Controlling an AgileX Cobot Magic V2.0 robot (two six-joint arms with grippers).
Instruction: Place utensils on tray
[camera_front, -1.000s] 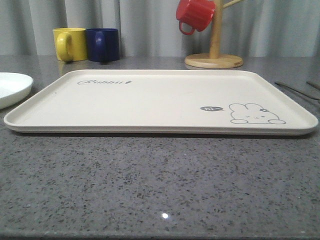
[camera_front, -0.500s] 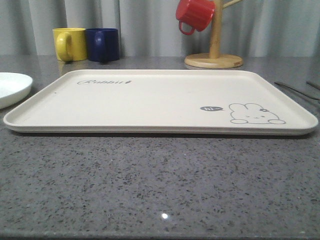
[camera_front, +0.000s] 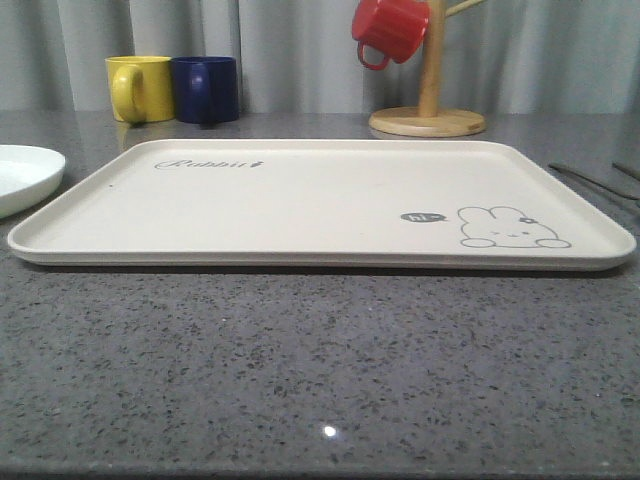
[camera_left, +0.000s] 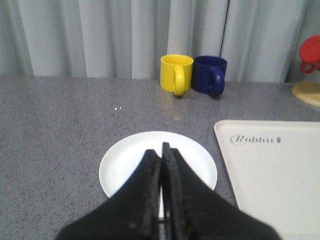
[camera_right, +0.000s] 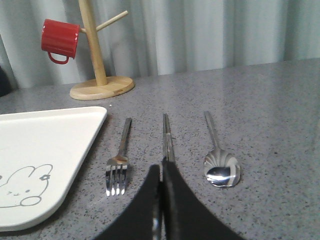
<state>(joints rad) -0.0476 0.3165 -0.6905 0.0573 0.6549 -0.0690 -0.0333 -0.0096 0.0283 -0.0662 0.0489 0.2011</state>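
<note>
Right gripper (camera_right: 161, 172) closed, empty, poised low over the near end of the knife (camera_right: 167, 135). Fork (camera_right: 118, 168) just to one side, spoon (camera_right: 218, 157) to the other, all three parallel on the grey surface (camera_front: 320, 380), handles pointing away toward the curtain, tines and bowl nearest the gripper. Beside the fork, the tray (camera_front: 300, 200), bare. Left gripper (camera_left: 161, 156) closed too, hanging above a white plate (camera_left: 130, 160) next to the tray.
</note>
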